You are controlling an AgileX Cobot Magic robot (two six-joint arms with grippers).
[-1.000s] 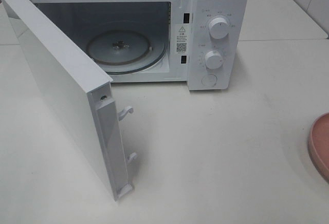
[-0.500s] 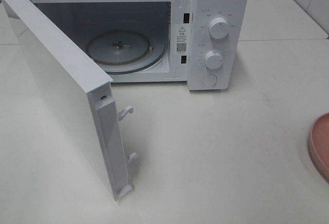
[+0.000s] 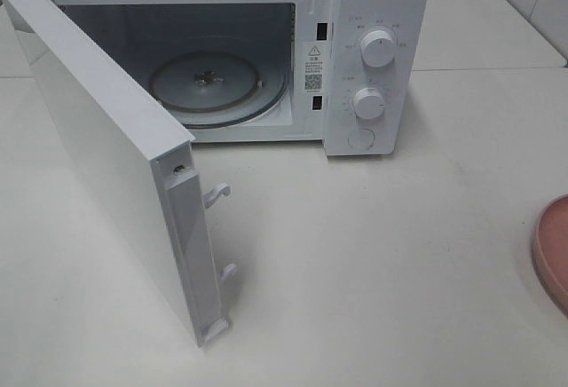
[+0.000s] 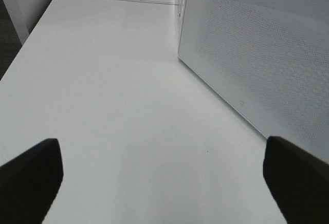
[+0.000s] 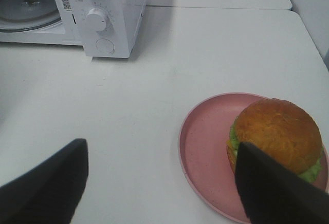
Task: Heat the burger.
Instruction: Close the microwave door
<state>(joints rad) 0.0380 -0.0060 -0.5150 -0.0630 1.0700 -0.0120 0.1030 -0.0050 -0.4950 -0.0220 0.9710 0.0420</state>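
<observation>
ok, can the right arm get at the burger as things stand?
Probably yes. The right gripper hangs just above the burger with jaws open, and nothing lies between them. The burger sits uncovered on the pink plate, off to one jaw's side, so a small shift is needed.

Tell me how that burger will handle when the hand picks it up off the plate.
The burger is probably soft: a domed bun over leafy lettuce, so a hard squeeze may crush it. Its stacked layers may slide apart if gripped only by the top. The glossy bun may be slippery. It sits near one side of the plate, which may tip if pressed.
</observation>
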